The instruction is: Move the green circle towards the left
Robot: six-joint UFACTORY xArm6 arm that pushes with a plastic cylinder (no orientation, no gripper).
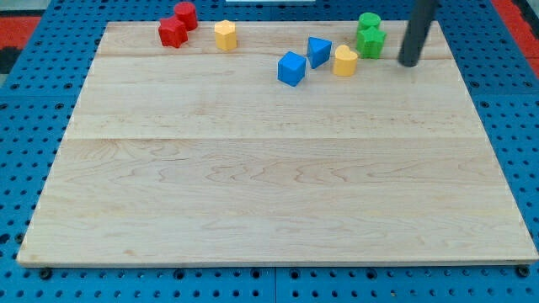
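The green circle (368,21) is a short green cylinder at the view's top right of the wooden board (269,168). A green star block (370,41) sits just below it, touching it. My tip (408,63) is the lower end of the dark rod, to the right of and a little below both green blocks, apart from them.
A yellow heart-like block (344,61), a blue triangle block (318,51) and a blue cube (291,68) lie left of the green blocks. A yellow hexagon block (225,34), a red cylinder (185,15) and a red star block (173,33) sit at the top left.
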